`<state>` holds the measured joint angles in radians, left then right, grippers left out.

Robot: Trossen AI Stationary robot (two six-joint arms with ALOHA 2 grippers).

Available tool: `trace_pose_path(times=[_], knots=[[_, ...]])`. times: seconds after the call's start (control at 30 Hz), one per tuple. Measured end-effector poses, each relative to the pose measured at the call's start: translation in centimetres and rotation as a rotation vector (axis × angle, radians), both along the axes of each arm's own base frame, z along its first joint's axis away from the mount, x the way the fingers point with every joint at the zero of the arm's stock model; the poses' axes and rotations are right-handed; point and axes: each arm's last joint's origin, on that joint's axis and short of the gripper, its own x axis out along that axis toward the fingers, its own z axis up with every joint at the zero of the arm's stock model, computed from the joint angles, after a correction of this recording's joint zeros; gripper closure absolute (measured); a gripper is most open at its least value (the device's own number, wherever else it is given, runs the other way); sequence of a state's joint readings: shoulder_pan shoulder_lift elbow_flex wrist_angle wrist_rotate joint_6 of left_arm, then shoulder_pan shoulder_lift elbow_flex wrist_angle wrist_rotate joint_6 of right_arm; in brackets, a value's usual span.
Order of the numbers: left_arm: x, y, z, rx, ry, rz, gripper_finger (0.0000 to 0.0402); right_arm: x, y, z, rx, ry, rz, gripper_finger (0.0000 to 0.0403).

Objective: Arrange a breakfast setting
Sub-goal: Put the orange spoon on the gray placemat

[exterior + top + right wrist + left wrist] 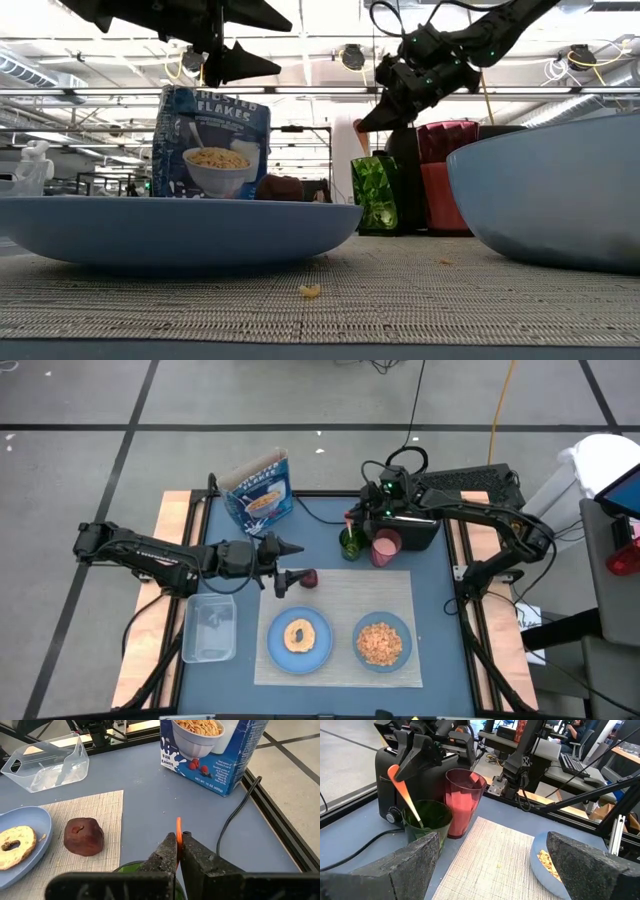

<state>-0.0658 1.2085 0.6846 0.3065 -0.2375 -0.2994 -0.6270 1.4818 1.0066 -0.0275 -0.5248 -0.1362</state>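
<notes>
The beige placemat (340, 600) holds a light-blue plate (318, 650) with a bagel (298, 636) and a light-blue bowl (400, 628) of cereal. A dark-red fruit (308, 578) sits on the mat's far left corner. The orange-handled spoon (402, 787) stands tilted in a green cup (352, 543). My right gripper (360, 520) is above the cup, shut on the spoon's handle (178, 834). My left gripper (288, 565) is open and empty, just left of the fruit.
A pink cup (385, 548) stands beside the green cup, in front of the black toaster (412, 525). A cereal box (260, 490) stands at the back left. A clear plastic tub (208, 627) lies left of the placemat. A black cable (240, 810) runs along the table edge.
</notes>
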Motion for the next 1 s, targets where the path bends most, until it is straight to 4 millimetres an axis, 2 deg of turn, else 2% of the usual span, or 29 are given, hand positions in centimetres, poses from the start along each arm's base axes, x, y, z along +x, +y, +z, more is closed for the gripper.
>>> trace_pose_path(times=[0.13, 0.63, 0.83, 1.0], knots=[[0.0, 0.0, 0.0, 0.000, 0.000, 0.000, 0.0030, -0.5, 0.4, 0.9, -0.011, -0.020, -0.001, 0.0398], [0.0, 0.0, 0.0, 0.000, 0.000, 0.000, 0.0030, -3.8, 2.8, 7.3, -0.165, -0.221, -0.001, 0.0398], [0.0, 0.0, 0.0, -0.003, 0.000, 0.000, 0.0030, -5.7, 3.8, 10.0, -0.217, -0.315, -0.102, 0.0398], [0.0, 0.0, 0.0, -0.074, -0.015, 0.016, 0.0030, -6.5, 4.4, 12.0, -0.231, -0.439, -0.135, 0.0398]])
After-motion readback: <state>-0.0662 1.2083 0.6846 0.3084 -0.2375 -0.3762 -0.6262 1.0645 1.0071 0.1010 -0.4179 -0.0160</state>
